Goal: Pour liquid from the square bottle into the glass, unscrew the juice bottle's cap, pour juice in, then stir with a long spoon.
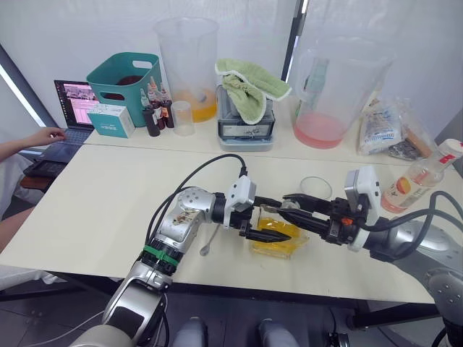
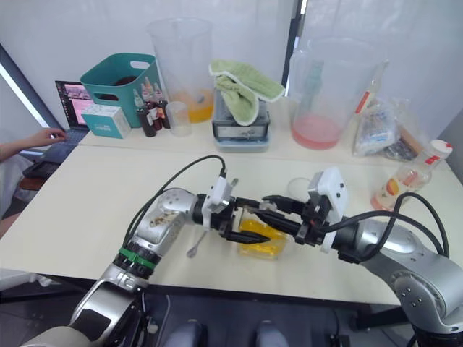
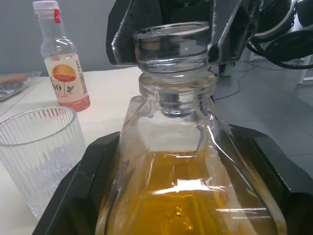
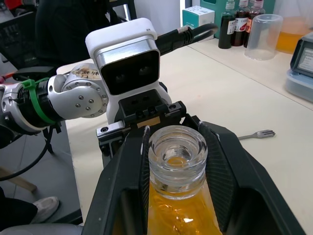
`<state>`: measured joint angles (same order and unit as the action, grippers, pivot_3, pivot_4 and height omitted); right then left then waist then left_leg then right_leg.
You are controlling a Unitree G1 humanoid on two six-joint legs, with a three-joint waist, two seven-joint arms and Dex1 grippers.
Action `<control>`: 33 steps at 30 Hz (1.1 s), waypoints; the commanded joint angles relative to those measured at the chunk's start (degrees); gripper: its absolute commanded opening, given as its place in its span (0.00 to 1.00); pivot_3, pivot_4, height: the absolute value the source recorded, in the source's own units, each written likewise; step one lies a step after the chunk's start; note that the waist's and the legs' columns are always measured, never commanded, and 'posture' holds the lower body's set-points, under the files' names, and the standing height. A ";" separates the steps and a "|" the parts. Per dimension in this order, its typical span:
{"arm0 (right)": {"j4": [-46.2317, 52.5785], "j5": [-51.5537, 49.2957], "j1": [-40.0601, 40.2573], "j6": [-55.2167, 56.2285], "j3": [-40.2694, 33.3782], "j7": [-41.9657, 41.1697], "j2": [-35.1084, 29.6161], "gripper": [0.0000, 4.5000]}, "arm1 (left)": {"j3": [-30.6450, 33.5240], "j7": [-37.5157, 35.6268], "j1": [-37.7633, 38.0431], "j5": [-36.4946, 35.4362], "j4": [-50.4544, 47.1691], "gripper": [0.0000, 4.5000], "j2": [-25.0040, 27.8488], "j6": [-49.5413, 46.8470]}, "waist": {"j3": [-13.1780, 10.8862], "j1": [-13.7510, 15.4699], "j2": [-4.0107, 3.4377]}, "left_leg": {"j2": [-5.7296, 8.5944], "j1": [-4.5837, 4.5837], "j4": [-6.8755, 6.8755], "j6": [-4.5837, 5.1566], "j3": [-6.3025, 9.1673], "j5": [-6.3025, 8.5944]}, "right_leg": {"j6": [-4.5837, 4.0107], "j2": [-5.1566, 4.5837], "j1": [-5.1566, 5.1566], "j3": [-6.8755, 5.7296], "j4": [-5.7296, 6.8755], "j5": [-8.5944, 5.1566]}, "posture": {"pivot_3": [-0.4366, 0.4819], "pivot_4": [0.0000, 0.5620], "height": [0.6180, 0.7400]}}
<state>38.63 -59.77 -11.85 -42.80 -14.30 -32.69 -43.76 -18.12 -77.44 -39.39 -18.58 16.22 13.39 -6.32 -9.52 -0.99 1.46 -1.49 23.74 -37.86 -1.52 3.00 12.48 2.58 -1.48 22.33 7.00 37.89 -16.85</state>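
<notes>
The square bottle (image 1: 283, 242), clear glass with amber liquid and a glass stopper in its mouth, stands upright near the table's front edge. My left gripper (image 1: 277, 221) is shut on its body from the left. My right gripper (image 4: 177, 147) comes in from the right and hugs the stopper (image 3: 171, 73) on both sides. The ribbed glass (image 1: 316, 188) stands just behind the bottle. The juice bottle (image 1: 414, 181) with its white cap (image 1: 449, 150) is at the far right. The long spoon (image 1: 208, 244) lies on the table, partly under my left arm.
Along the back of the table (image 1: 108, 202) stand a teal basket (image 1: 124, 78), dark dropper bottles (image 1: 156, 108), a small plastic cup (image 1: 183, 118), two large pitchers (image 1: 189, 65) (image 1: 329, 94), a green towel on a box (image 1: 249, 90) and bags (image 1: 387, 126). A person's hand (image 1: 43, 136) rests at a laptop (image 1: 72, 108).
</notes>
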 commanded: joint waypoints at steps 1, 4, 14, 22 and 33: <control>1.65 -5.30 -3.51 2.50 -7.66 2.94 -0.85 0.24 | -2.61 -1.40 1.73 2.65 1.63 0.63 0.97 -0.78 | 0.03 0.02 0.02 | 0.01 -0.02 0.00 0.00 -0.02 0.00 | 0.00 -0.01 -0.01 0.02 0.00 0.00 | 0.48 0.27 1.00; 1.32 -6.81 -3.51 1.23 -7.92 3.96 -1.42 0.24 | -2.73 -1.44 1.64 2.77 1.85 0.63 1.05 -0.66 | 0.13 -0.01 0.23 | -0.12 -0.27 0.04 0.10 0.11 0.06 | -0.01 0.11 -0.27 -0.13 -0.01 0.00 | 0.48 0.27 1.00; 0.05 -3.61 1.90 3.33 -10.39 2.66 -2.37 0.24 | -2.95 -1.14 1.68 3.03 2.08 0.63 0.83 -0.41 | 0.14 0.07 0.20 | -0.11 -0.25 0.04 0.10 0.06 0.06 | -0.01 0.11 -0.24 -0.07 -0.01 0.00 | 0.48 0.27 1.00; -11.82 11.31 17.90 9.16 -20.24 1.20 -0.69 0.24 | -2.34 -1.30 0.95 2.67 2.79 0.63 0.67 0.02 | 0.19 0.10 0.13 | -0.05 -0.26 0.04 0.10 0.04 0.06 | -0.01 0.09 -0.27 0.02 -0.04 -0.01 | 0.48 0.27 1.00; -38.95 31.29 16.19 22.53 -16.59 7.16 7.15 0.24 | -2.00 -1.19 0.62 2.59 2.22 0.63 0.34 -0.02 | 0.30 -0.07 -0.20 | -0.08 -0.35 0.06 0.10 -0.10 0.06 | 0.01 0.11 -0.33 0.11 -0.19 -0.02 | 0.48 0.27 1.00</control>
<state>1.96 -30.31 5.05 -22.82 -31.24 -25.60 -36.89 -18.03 -78.13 -39.77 -18.35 18.01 13.17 -5.61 -9.22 -1.07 1.25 -1.57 23.39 -37.79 -1.42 2.89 12.53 2.58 -1.37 22.00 7.12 37.68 -16.87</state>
